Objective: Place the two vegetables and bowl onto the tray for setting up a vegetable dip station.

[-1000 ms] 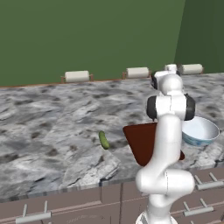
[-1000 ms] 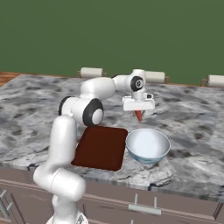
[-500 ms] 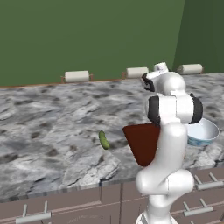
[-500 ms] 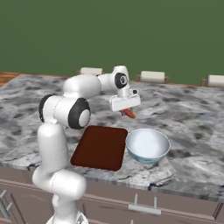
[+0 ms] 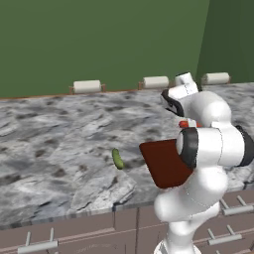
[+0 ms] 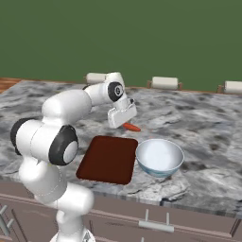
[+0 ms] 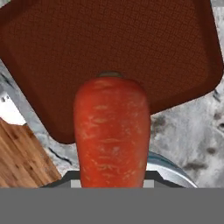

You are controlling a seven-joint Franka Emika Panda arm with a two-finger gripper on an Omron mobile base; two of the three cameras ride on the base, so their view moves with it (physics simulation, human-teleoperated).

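Holding the red carrot (image 7: 111,131) tight in the gripper (image 6: 124,124), up above the brown tray (image 6: 108,159) — bowl (image 6: 159,157) just beside it, cucumber (image 5: 117,158) off on the counter (image 5: 54,144). Letting go too high — could roll off the tray.

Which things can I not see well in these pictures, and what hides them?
- Gripper fingertips: in the hand view, covered by the carrot it holds.
- Bowl: in the left base view, behind the arm.
- Tray: its right part in the left base view is behind the arm.
- Cucumber: too small for surface detail.
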